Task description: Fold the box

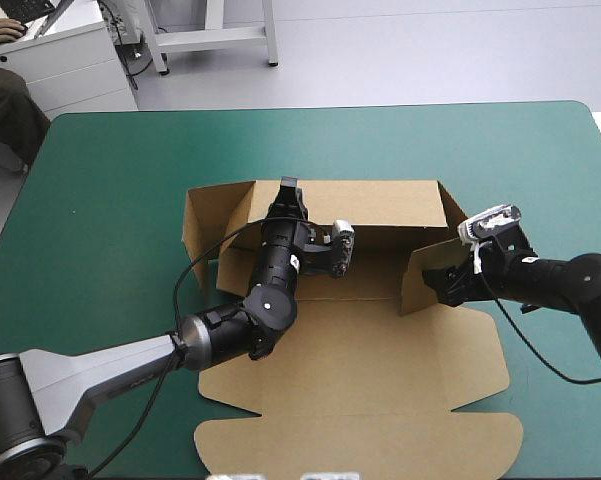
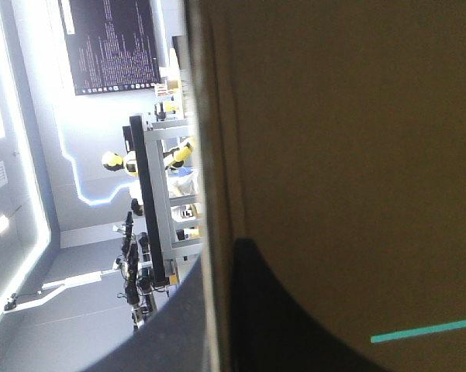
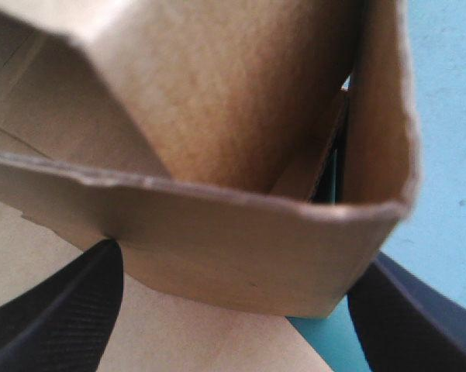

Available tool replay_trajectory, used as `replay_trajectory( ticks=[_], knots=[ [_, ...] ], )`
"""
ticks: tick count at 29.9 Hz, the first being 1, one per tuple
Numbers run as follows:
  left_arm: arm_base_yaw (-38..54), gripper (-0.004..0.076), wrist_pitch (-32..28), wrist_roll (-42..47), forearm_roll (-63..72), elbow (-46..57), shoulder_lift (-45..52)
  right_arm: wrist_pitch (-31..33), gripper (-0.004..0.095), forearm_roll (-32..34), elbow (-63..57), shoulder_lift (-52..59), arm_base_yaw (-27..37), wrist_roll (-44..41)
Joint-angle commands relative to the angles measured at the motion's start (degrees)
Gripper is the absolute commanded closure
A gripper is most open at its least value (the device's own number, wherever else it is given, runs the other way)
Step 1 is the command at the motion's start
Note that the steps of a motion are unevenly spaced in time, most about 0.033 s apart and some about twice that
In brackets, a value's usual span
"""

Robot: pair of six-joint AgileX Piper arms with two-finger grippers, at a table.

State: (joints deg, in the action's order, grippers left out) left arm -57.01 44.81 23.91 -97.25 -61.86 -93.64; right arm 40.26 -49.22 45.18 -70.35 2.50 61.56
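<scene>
**A:** Start at the left claw (image 1: 289,192). What has it got?

**B:** Board. Its black fingers (image 2: 295,333) are pinched together, one on either side of the upright far wall (image 1: 380,205) of the brown box of cut cardboard sheet (image 1: 360,380). The wall's edge runs up between them.

**A:** And the right claw (image 3: 242,252)?

**B:** Spread wide. The raised side flap (image 1: 420,285) sits between its fingers and just ahead, bent round at a corner. I can't tell whether either finger presses on it.

**A:** How far along is the folding?

**B:** Early to middle, I'd judge. The far wall is up, and so is a short end flap (image 1: 208,225) just beside the left claw. The flap at the right claw is only partly raised. Behind both claws, the wide base and the scalloped lid panel (image 1: 360,440) lie flat on the teal-green table cover (image 1: 110,170). What's left, as I read it, is raising and tucking the side walls and the near wall.

**A:** Anything in the way?

**B:** Nothing loose near either claw. But the left arm (image 1: 230,330) lies across the base panel behind its claw, and that could hinder lifting the wall on that side.
</scene>
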Motion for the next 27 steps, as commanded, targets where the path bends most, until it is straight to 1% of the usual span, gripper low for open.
replay_trajectory(
  ticks=[1, 6, 9, 12, 14, 15, 17, 18, 20, 21, 22, 23, 27],
  knots=[
    [-0.08, 0.0734, 2.32, -0.10, -5.98, -1.75, 2.44, -8.33, 0.0184, -4.54, -3.04, 4.58, -2.79, 2.63],
    [-0.08, 0.0734, 2.44, -0.10, -5.98, -1.75, 2.44, -14.75, 0.0184, -5.55, -3.66, 4.85, -9.35, 2.42],
    [-0.08, 0.0734, 2.44, -0.10, -5.98, -1.75, 2.44, -20.45, 0.0184, -5.55, -4.04, 4.85, -13.39, 0.72],
    [-0.08, 0.0734, 2.44, -0.10, -5.98, -1.75, 2.44, -25.99, 0.0185, -5.55, -4.52, 4.85, -15.93, -1.97],
    [-0.08, 0.0734, 2.44, -0.10, -5.98, -1.75, 2.44, -27.26, 0.0199, -5.55, -4.52, 4.85, -16.80, -2.48],
    [-0.08, 0.0734, 2.44, -0.10, -5.98, -1.75, 2.44, -27.67, 0.0223, -5.55, -4.52, 4.85, -17.07, -2.75],
    [-0.08, 0.0734, 2.44, -0.10, -5.98, -1.75, 2.44, -28.78, 0.0341, -5.55, -4.52, 4.85, -17.46, -2.73],
    [-0.08, 0.0734, 2.31, -0.10, -5.98, -1.75, 2.44, -28.97, 0.0433, -5.55, -4.52, 4.85, -17.50, -2.73],
    [-0.08, 0.0734, 2.03, -0.10, -5.98, -1.75, 2.44, -29.18, 0.0656, -5.55, -4.52, 4.85, -17.50, -2.73],
    [-0.08, 0.0734, 2.03, -0.10, -5.98, -1.75, 2.44, -29.18, 0.0751, -5.55, -4.52, 4.85, -17.50, -2.73],
    [-0.08, 0.0734, 1.80, -0.10, -5.98, -1.75, 2.44, -29.05, 0.0889, -5.55, -4.52, 4.85, -17.50, -2.48],
    [-0.08, 0.0734, 1.56, -0.10, -5.98, -1.75, 2.44, -28.95, 0.0924, -5.55, -4.52, 4.85, -17.50, -2.22],
    [-0.08, 0.0733, 1.57, -0.10, -5.98, -1.75, 2.44, -28.95, 0.0926, -5.55, -4.52, 4.85, -17.50, -1.83]
  ],
)
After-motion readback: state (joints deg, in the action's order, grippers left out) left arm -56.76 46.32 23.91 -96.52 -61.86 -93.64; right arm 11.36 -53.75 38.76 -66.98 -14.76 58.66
